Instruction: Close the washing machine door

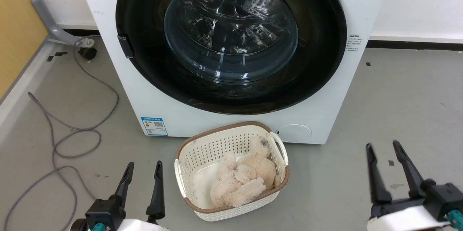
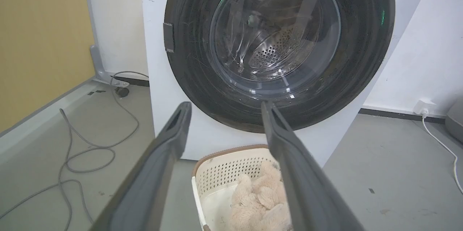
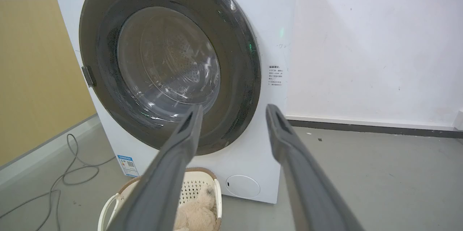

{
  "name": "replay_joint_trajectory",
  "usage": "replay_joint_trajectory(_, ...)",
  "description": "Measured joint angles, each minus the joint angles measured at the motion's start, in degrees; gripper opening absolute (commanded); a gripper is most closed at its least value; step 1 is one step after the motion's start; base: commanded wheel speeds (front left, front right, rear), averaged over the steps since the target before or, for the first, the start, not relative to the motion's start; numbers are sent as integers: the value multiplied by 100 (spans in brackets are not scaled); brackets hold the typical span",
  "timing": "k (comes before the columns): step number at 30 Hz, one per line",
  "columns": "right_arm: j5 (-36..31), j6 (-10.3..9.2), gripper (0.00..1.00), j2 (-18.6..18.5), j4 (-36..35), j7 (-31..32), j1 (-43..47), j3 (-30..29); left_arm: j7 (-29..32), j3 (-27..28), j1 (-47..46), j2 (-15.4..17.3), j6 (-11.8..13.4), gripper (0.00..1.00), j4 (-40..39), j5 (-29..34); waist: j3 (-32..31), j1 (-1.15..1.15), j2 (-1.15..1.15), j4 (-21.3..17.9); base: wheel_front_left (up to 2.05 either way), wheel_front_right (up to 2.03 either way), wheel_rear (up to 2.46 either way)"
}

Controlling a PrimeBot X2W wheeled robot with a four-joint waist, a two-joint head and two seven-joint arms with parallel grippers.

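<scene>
Closure appears complete: the big white front-loading washing machine [image 1: 152,90] is seen at twelve o'clock, its round black-rimmed, glass-windowed door [image 1: 231,39] lying flush. If latching is doubted, a press near the door's three-o'clock edge is advised. The dark two-fingered left gripper [image 1: 144,163] at seven o'clock and right gripper [image 1: 382,144] at five are spread, empty.

the top of the washing machine [image 1: 108,25] and the upper rim of the washing machine door [image 1: 231,35] are cut off by the head view's top edge. print on the blue label [image 1: 154,126] and the small notice [image 1: 352,43] is too small to read. in the left wrist view the basket [image 2: 224,173] runs off the bottom edge, its right side hidden behind one finger [image 2: 300,180] of the left gripper [image 2: 225,105].
</scene>
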Motion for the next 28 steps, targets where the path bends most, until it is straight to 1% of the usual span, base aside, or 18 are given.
replay_joint_trajectory(7, -105, 0, 100, 78, -53, 0, 233, -79, 0, -80, 18, 1, 12, 100, -46, 197, -14, 0, 0, -14, 0, 0, 0)
replay_joint_trajectory(16, 1, 0, 100, 88, -53, 0, 278, -18, 0, -160, 62, 0, 16, 100, -24, 303, -73, 0, 0, -12, 0, 0, 0)
replay_joint_trajectory(17, 10, 0, 0, 88, -54, 0, 278, -10, 0, -157, 62, 0, 16, 0, -27, 303, -73, 0, 0, -9, 0, 0, 0)
replay_joint_trajectory(28, 4, 0, 0, 87, -51, 62, 275, -8, 70, -163, 62, 0, 16, 0, -36, 300, -74, 0, 0, -19, 0, 0, 0)
